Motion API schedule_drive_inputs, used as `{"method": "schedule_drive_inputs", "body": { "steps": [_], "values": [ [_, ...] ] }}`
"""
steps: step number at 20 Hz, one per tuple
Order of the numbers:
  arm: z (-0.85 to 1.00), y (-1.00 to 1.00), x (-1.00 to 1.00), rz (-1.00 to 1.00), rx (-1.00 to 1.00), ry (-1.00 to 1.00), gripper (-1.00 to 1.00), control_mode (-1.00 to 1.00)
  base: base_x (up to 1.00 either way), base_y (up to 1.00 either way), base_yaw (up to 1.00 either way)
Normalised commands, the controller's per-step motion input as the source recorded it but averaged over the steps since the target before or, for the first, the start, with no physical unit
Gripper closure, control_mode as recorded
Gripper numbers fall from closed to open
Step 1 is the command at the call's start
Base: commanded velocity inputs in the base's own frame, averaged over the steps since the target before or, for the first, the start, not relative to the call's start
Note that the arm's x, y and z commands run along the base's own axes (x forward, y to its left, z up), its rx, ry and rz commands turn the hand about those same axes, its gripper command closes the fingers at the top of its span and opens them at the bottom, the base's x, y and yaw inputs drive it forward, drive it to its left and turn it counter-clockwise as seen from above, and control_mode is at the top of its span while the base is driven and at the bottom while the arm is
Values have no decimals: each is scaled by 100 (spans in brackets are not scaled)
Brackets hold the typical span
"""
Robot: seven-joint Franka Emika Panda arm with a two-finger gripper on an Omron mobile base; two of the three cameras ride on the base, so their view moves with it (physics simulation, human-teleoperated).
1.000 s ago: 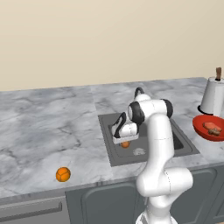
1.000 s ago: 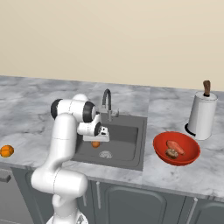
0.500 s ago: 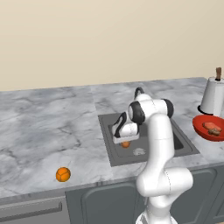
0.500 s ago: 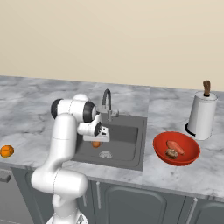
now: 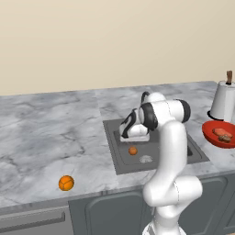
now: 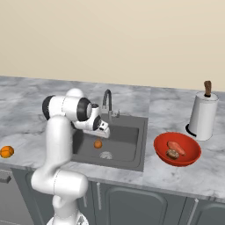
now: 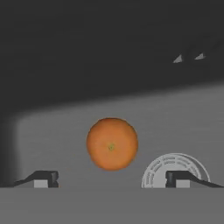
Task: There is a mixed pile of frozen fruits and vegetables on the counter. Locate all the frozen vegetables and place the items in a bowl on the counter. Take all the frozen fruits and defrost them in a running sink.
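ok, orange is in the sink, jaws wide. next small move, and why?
Probably lift the gripper clear of the sink: it is open, the orange lies free by the drain, and a second orange waits on the counter.

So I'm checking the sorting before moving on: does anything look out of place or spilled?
Nothing spilled or damaged. One orange ball sits alone on the counter, left of the sink, not yet in it. The other ball is in the basin below the open gripper. Both vegetables lie in the bowl.
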Motion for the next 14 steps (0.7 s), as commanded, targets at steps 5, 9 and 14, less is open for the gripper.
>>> {"method": "schedule_drive_inputs", "body": {
  "steps": [5, 9, 14],
  "values": [
    [66, 0, -34, -28, 0, -11, -100, -100, 0, 0, 0],
    [76, 0, -42, -22, 0, -5, -100, -100, 0, 0, 0],
    [97, 9, -35, -4, -1, 0, -100, -100, 0, 0, 0]
  ]
}}
